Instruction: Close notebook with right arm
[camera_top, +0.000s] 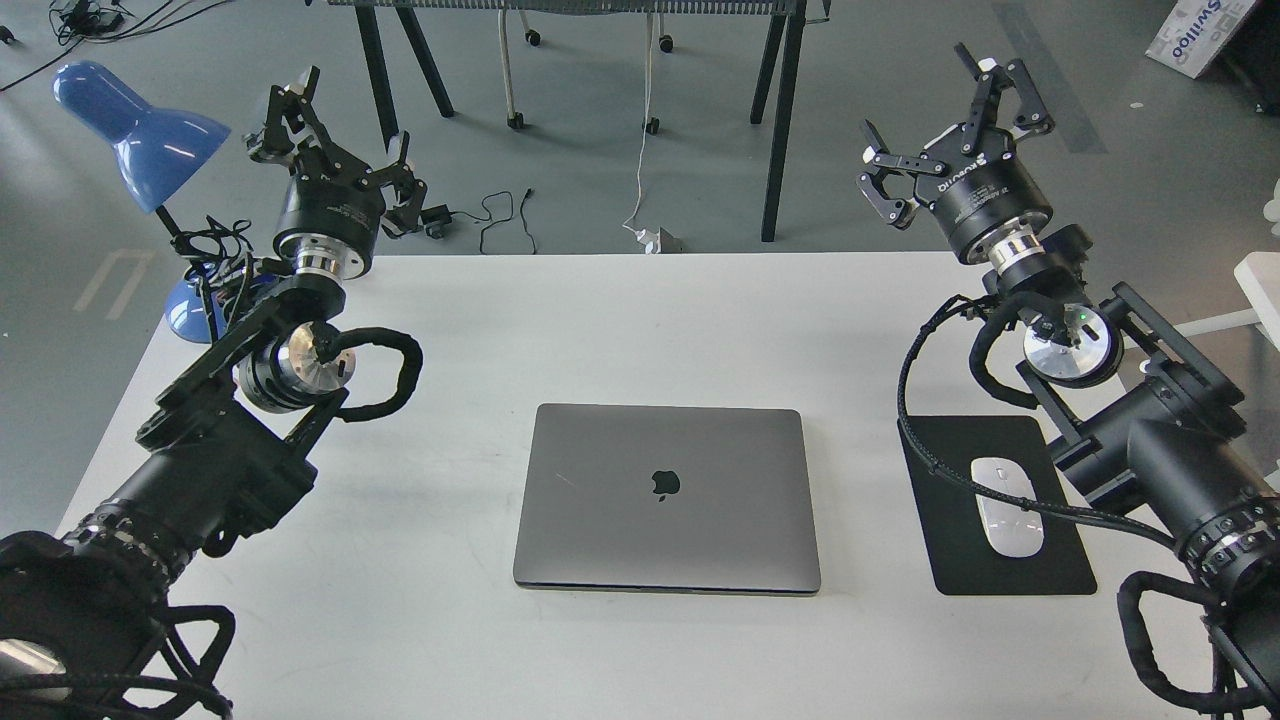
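The notebook is a space-grey laptop lying shut and flat in the middle of the white table, lid up with the dark apple logo showing. My right gripper is raised above the table's far right edge, well away from the notebook, fingers spread open and empty. My left gripper is raised at the far left by the blue lamp, fingers spread open and empty.
A black mouse pad with a white mouse lies right of the notebook, under my right arm's cable. A blue desk lamp stands at the far left corner. Table legs and cables lie on the floor beyond.
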